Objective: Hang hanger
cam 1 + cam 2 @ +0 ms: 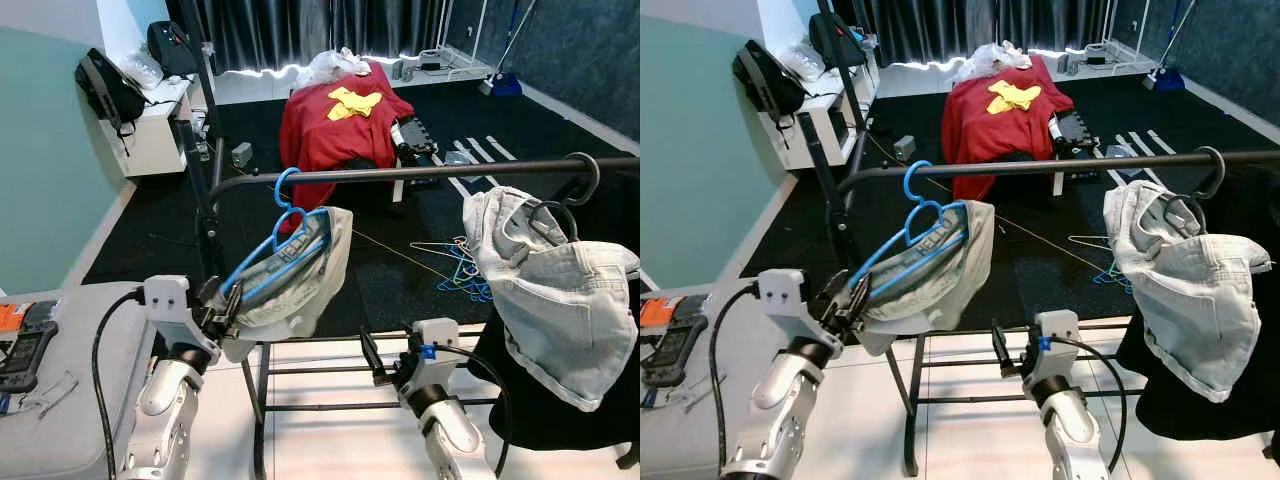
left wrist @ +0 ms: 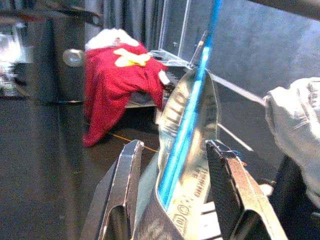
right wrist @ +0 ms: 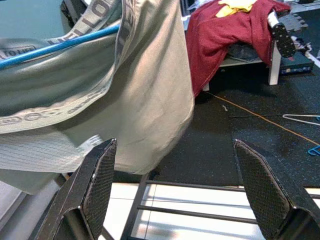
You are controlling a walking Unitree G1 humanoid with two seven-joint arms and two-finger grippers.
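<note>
A blue hanger carries a grey-green garment and hangs tilted, its low end toward me. Its hook curls around the black rail of the clothes rack. My left gripper is open around the hanger's low end and the garment's waistband; in the left wrist view the blue hanger bar runs between the two fingers. My right gripper stands open below the rail, near the rack's lower bars, with nothing between its fingers.
A pale denim garment on a black hanger hangs at the rail's right. Beyond the rack stand a red-draped bench and loose hangers on the dark floor. A grey table is at my left.
</note>
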